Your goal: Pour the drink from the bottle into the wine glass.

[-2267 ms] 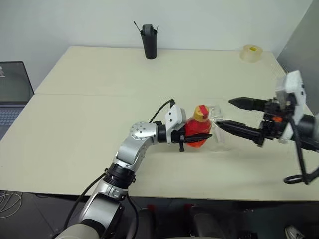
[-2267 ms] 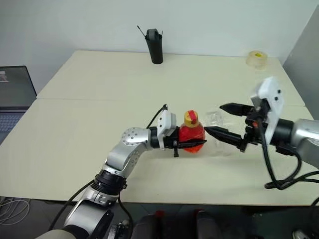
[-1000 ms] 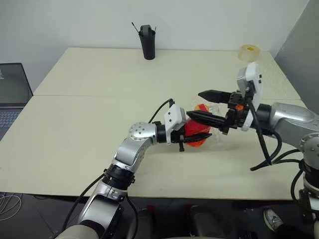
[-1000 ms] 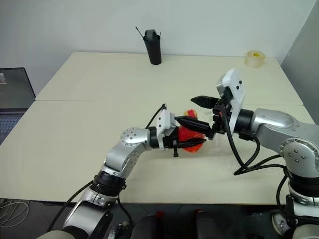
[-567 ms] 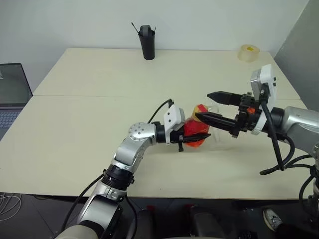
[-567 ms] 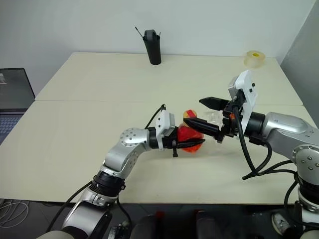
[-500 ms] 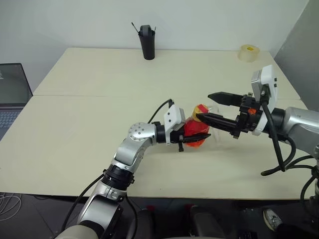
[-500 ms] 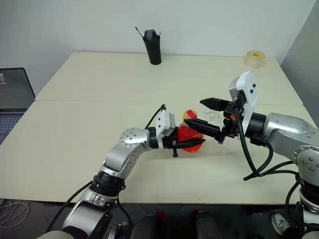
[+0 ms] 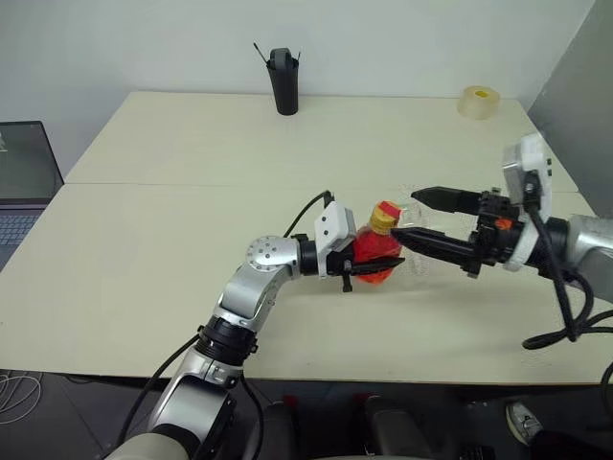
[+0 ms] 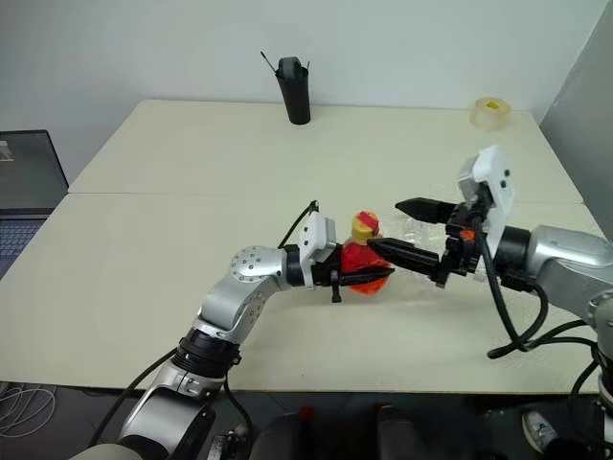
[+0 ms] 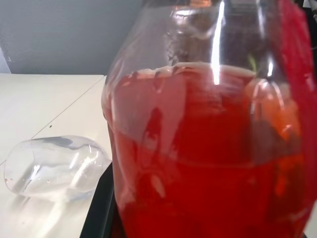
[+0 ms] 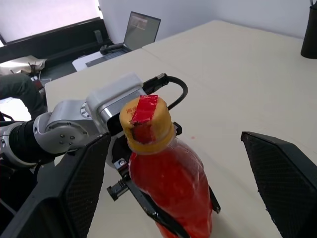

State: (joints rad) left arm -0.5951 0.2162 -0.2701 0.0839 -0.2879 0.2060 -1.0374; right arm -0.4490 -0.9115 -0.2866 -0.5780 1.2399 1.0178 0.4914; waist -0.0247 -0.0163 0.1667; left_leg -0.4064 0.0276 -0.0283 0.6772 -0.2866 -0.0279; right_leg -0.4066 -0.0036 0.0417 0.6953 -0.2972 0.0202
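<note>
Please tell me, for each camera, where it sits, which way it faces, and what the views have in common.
Left and right eye views: on the head, facing forward and down over the table; both arms show.
Left wrist view: on the left arm, facing the bottle in its grip, the wine glass beyond.
Right wrist view: on the right arm, facing the bottle between its own fingers and the left gripper.
All share the bottle.

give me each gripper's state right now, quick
left gripper: shut on the bottle of red drink.
right gripper: open, holding nothing, next to the bottle's cap.
</note>
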